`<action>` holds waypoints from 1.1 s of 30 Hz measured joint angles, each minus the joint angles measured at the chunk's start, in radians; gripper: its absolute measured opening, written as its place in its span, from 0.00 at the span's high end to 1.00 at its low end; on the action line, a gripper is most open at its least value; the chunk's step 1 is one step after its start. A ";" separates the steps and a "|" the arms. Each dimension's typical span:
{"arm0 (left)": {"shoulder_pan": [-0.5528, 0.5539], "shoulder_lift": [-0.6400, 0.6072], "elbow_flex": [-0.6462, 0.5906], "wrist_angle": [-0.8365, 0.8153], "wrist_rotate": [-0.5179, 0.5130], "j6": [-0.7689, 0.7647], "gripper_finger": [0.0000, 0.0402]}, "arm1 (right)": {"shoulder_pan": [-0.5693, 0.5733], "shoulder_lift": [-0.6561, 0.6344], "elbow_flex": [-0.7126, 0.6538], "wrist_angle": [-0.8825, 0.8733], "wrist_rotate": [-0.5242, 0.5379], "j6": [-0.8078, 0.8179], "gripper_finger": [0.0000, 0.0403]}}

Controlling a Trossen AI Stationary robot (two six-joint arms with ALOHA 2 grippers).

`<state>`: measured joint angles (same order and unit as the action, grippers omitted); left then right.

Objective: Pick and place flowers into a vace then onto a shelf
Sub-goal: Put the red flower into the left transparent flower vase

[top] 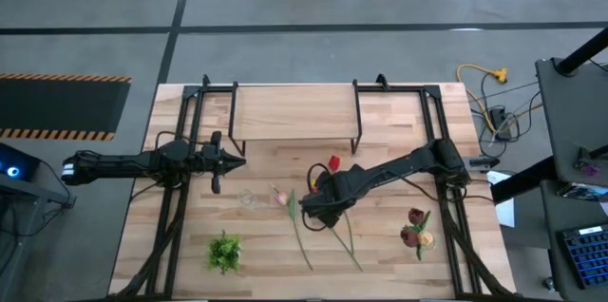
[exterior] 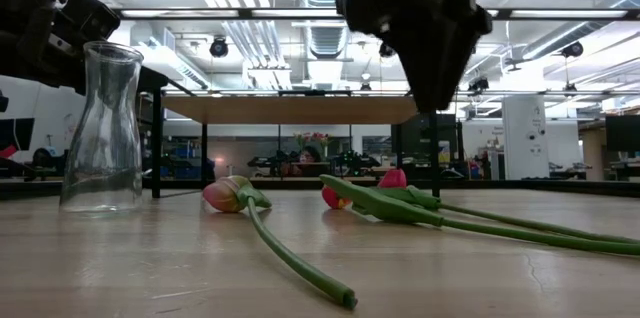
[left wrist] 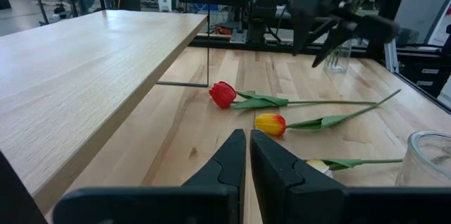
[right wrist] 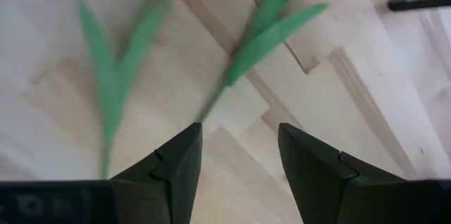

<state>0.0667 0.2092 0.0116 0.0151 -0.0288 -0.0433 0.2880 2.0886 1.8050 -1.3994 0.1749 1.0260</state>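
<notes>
Hovering mid-frame, the right gripper (right wrist: pixel 236 157) hangs open, empty, over the red tulip's stem (right wrist: pixel 264 37), presumably lining up a grab; left gripper (left wrist: pixel 248 160) waits clamped shut.

A green leafy tuft (top: pixel 224 252) lies on the bench (top: pixel 275 254) at lower left. A yellow cable (top: pixel 483 78) and keyboard (top: pixel 587 250) sit right of it.

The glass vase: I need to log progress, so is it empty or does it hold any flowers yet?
Empty. The clear glass vase stands upright on the wooden table with nothing inside; a pink tulip lies flat beside it.
</notes>
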 joint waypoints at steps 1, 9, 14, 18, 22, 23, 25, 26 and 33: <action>0.000 0.000 0.000 0.000 0.000 0.000 0.99 | 0.002 -0.001 -0.015 0.002 0.000 0.000 0.56; 0.000 0.000 0.000 0.000 0.000 0.000 0.99 | 0.007 -0.003 -0.158 0.132 -0.004 0.032 0.45; 0.000 0.000 0.000 0.000 0.000 0.000 0.99 | 0.006 -0.003 -0.247 0.211 -0.003 0.061 0.38; 0.000 0.000 0.000 0.000 0.000 0.000 0.99 | 0.006 -0.003 -0.323 0.324 -0.003 0.072 0.37; 0.000 0.000 0.000 0.000 0.000 0.000 0.99 | 0.001 -0.010 -0.375 0.408 -0.014 0.066 0.38; 0.000 0.000 0.000 0.000 0.000 0.000 0.99 | -0.001 -0.012 -0.382 0.416 -0.019 0.066 0.39; 0.000 0.000 0.000 0.000 0.000 0.000 0.99 | -0.001 -0.013 -0.390 0.421 -0.018 0.066 0.41; 0.000 0.000 0.000 0.000 0.000 0.000 0.99 | -0.001 -0.013 -0.394 0.424 -0.016 0.066 0.42; 0.000 0.000 0.000 0.000 0.000 0.000 0.99 | -0.002 -0.010 -0.406 0.438 -0.019 0.040 0.56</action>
<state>0.0666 0.2092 0.0116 0.0151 -0.0287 -0.0433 0.2858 2.0783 1.3991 -0.9609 0.1556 1.0660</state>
